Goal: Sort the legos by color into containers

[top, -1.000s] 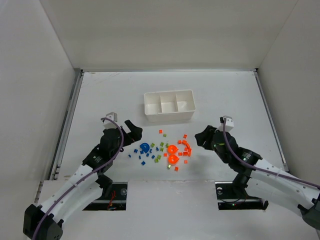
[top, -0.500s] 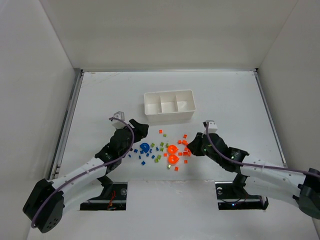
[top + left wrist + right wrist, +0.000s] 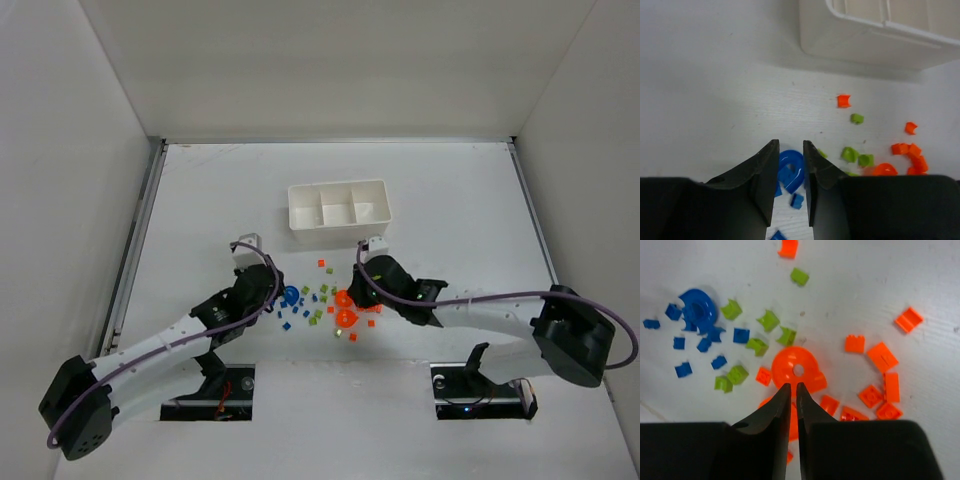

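Observation:
The legos lie scattered in front of the white tray of three containers. A blue rounded piece shows in the gap between the fingers of my left gripper, which do not touch it; in the top view that gripper is above the table near the blue piece. My right gripper shows only a hairline slit, its tips at the near edge of an orange rounded piece. Whether it pinches anything I cannot tell. From above, the right gripper is over the orange pieces.
Small blue bricks, green bricks and orange bricks surround both grippers. A second orange rounded piece lies nearer the bases. The tray's near wall stands just beyond the left gripper.
Both arms have reached inward and down toward the pile. The left jaws narrowed. The right jaws closed and moved left onto the orange pieces.

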Motion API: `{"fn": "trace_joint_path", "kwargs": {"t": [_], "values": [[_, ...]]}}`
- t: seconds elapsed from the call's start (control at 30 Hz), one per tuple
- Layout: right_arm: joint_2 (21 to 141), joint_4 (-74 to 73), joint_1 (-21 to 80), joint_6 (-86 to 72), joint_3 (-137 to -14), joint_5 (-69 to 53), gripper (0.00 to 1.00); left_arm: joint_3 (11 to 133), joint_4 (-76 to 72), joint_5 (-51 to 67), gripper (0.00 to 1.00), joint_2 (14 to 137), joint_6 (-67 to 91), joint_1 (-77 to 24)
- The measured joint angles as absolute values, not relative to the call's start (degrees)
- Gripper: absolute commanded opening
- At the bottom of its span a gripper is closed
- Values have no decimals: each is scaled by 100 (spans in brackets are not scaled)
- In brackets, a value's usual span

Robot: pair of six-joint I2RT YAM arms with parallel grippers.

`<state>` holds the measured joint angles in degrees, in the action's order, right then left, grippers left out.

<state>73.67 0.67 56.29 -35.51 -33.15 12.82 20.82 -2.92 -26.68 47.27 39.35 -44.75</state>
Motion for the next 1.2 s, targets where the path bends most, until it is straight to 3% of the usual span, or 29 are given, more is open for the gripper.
{"fn": "trace_joint_path", "kwargs": {"t": [0.17, 0.4, 1.2], "values": [[8331, 480, 5306, -2952, -4250, 1267, 42, 2156, 451, -3356, 31, 5207, 3951, -4991], [9338, 683, 5170, -2670, -4901, 1262, 48, 2156, 370, -3439, 36, 5349, 3966, -4993], [10250, 642, 5242, -2244, -5389, 1938, 38, 1859, 113, -3124, 46, 4919, 3977, -4886]]}}
